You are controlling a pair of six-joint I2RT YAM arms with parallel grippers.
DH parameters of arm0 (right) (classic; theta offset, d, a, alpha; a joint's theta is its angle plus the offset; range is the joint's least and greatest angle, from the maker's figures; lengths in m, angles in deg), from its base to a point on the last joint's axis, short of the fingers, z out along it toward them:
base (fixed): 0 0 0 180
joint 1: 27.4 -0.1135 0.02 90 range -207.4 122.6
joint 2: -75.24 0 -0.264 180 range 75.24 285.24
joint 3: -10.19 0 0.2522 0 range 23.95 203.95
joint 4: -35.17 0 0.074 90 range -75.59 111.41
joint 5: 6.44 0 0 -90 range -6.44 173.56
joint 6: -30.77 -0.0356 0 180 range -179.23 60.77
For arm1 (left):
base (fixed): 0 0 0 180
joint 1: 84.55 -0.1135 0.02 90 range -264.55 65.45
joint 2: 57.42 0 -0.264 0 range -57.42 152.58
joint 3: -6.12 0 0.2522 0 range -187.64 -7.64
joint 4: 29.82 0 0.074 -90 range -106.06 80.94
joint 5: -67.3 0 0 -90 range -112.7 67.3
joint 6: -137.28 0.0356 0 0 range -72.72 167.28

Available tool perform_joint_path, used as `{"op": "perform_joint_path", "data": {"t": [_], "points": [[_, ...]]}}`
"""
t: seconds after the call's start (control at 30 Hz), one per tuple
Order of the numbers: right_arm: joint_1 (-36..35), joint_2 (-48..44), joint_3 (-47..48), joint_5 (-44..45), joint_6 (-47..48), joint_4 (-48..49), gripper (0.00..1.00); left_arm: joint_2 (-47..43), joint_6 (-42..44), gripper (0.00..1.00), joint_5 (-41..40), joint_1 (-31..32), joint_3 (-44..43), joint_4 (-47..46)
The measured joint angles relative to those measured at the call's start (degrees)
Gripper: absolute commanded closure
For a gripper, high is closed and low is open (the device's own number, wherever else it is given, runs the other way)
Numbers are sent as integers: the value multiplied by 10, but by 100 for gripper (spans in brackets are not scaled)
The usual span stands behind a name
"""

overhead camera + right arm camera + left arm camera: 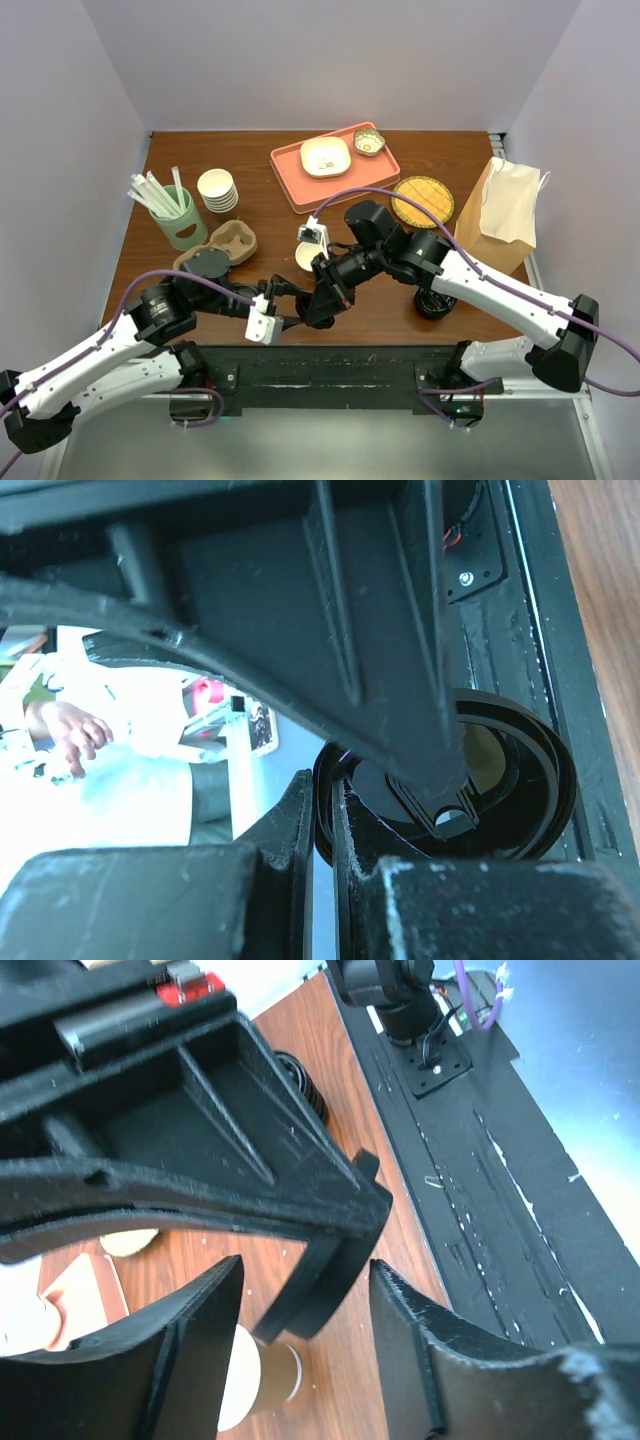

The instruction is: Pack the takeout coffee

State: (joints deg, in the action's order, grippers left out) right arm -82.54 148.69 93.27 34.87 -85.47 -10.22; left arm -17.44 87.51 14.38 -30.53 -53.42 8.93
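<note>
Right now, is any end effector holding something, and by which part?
The right end effector pinches a black lid by its rim. The left end effector is open, with its fingers either side of the lid, gripping nothing.

My fingers (330,610) are clamped on the rim of a round black lid (510,780), beside a brown desk (600,540) edge.

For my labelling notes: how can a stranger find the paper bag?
Start at the wooden table's right edge. The brown paper bag sits there, just right of the round yellow woven mat. It is the only bag, far larger than its neighbours.
</note>
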Motion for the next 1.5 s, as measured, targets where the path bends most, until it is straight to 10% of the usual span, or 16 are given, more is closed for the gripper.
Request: {"op": "perform_joint_path", "data": {"t": [0.53,0.93,1.5], "points": [[-1,-38,83,202,-45,-44,45,17,-188,77,-62,-3,-1,-76],[4,-143,157,601,-123,-129,60,90,-578,76,-303,-3,-26,-136],[4,-84,132,607,-106,-130,62,108,-873,79,-445,-3,-97,-163]]}}
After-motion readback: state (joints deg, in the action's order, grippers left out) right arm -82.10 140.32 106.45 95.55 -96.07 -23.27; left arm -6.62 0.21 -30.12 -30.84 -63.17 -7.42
